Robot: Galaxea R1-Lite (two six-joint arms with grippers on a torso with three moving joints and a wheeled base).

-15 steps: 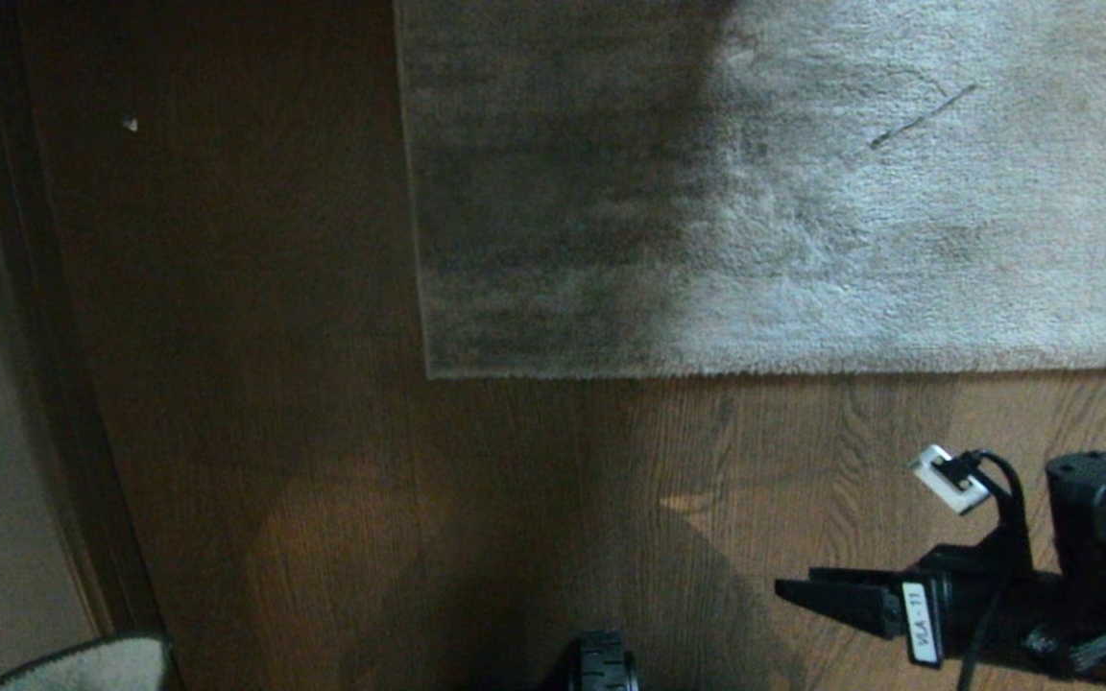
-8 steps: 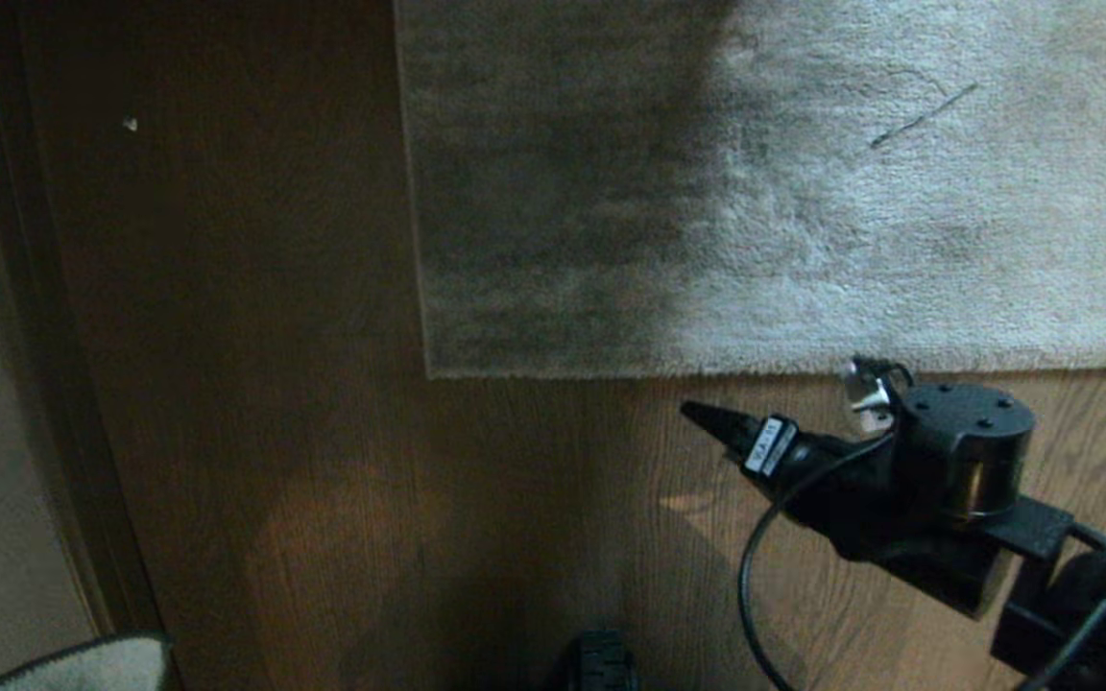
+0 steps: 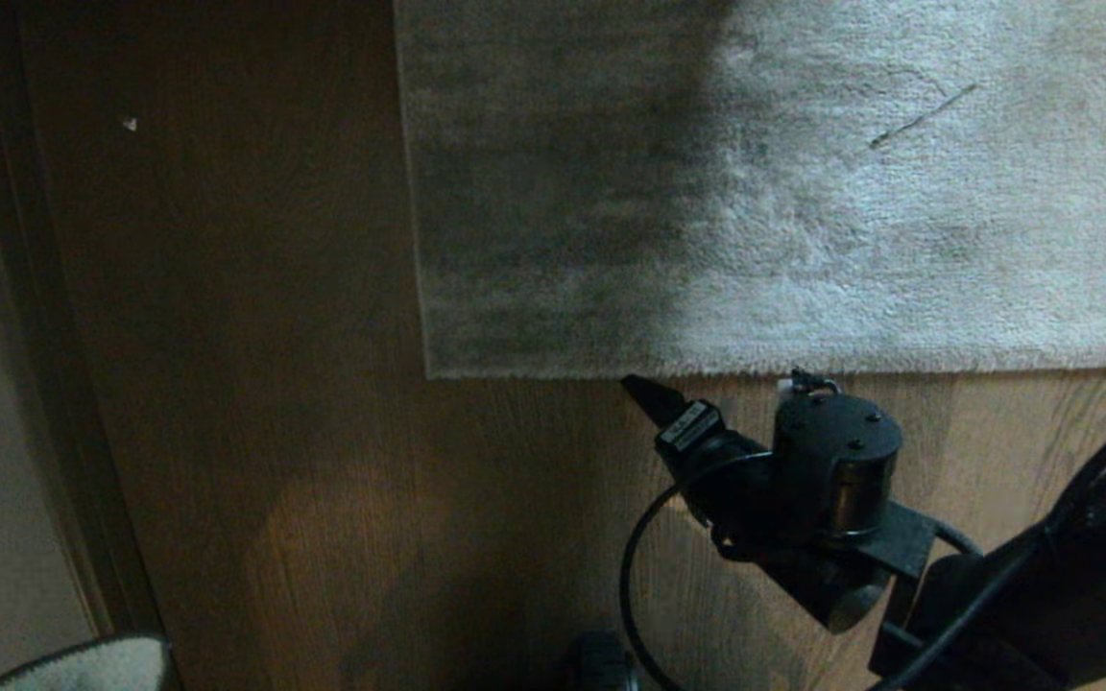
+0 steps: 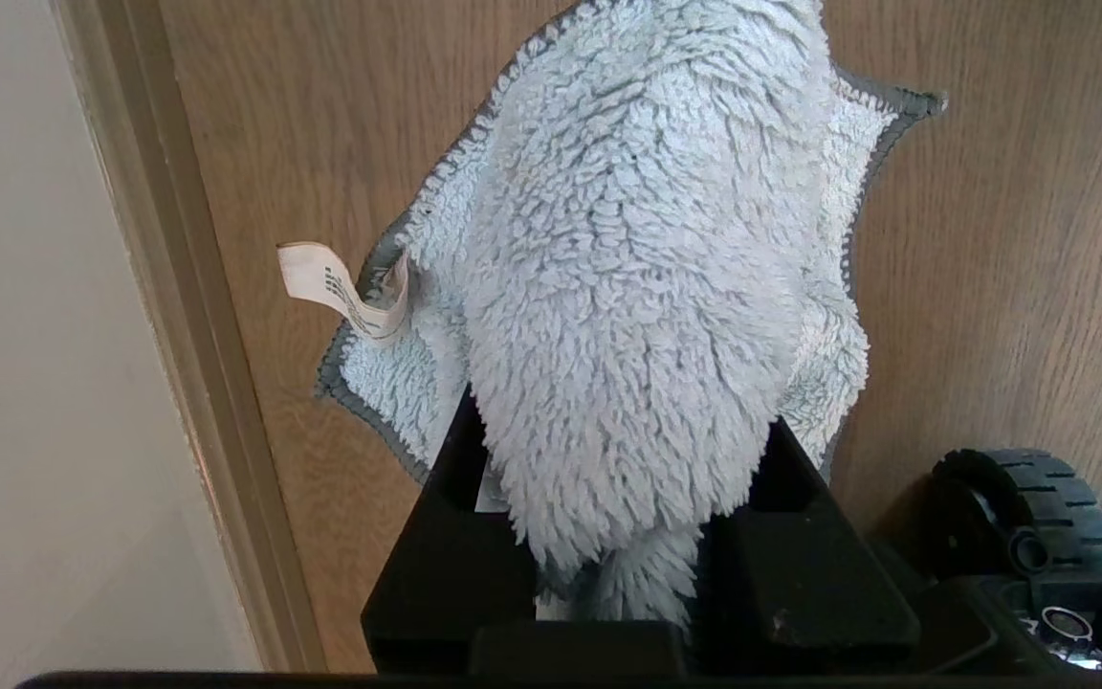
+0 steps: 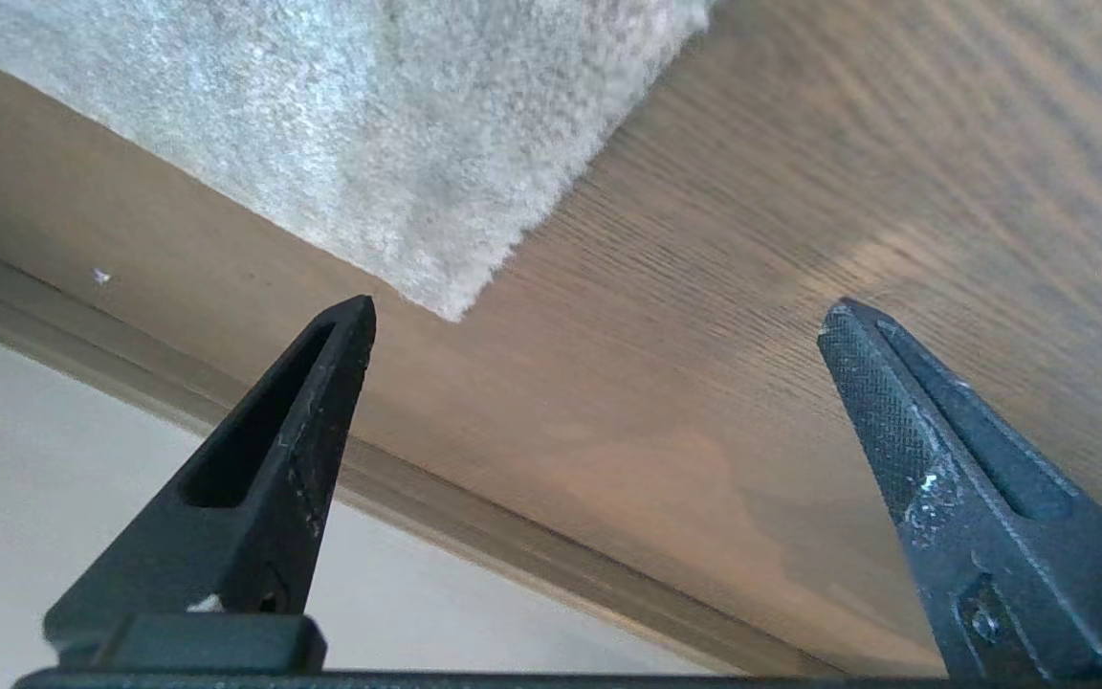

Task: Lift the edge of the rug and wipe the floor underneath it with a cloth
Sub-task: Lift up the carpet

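We look down on brown wooden floor [image 3: 275, 432] with the grey-beige rug edge [image 3: 803, 363] lying flat across it, its square corner [image 3: 430, 369] toward our left. Our right gripper [image 5: 599, 316] hovers over bare planks just short of that border, its 2 fingers spread wide and empty. Our left gripper [image 4: 623, 565] stays parked low at our left, clamped on the pale fluffy cloth [image 4: 647, 287], which hangs above the floor beside a skirting board [image 4: 178, 335].

To lift well, we judge the right gripper should drop low, slide 1 finger under the border near the corner, and pinch the pile before raising.

Compared with 1 second ago, the right gripper has swung from the lower right up toward the rug; the rug has not moved.
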